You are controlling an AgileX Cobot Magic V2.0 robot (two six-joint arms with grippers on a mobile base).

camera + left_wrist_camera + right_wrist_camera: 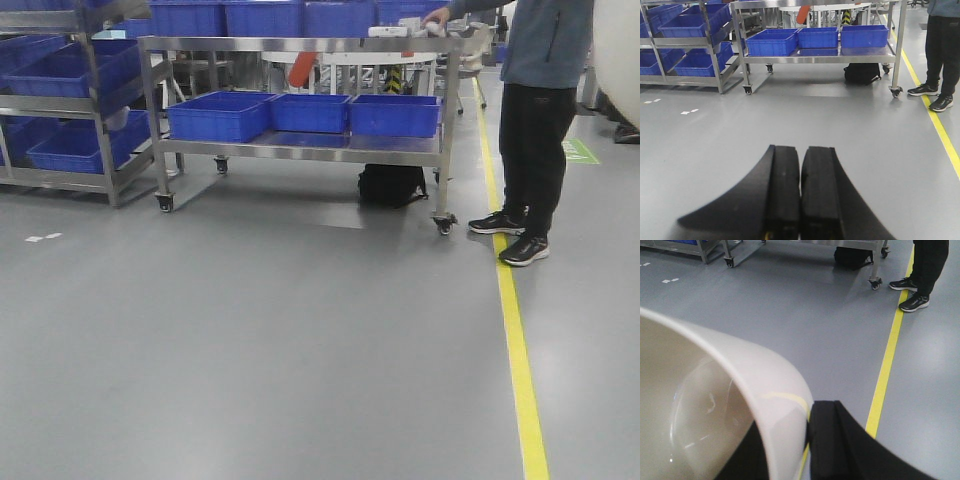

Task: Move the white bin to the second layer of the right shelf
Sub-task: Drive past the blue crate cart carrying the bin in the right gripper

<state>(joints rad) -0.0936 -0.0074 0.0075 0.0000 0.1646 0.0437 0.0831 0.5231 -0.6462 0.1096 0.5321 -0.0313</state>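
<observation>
At six o'clock our right hand [807,437] pinches the white bin [715,390] by its rim; our left hand [801,190] is pressed together, empty. We judge this is the carrying step. Next we must reach the shelf, which is in view ahead.

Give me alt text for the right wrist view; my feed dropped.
The right gripper clamps the rim of the white bin, which fills the lower left. Beyond lie grey floor, a yellow line and a person's black shoes near a cart caster.
</observation>
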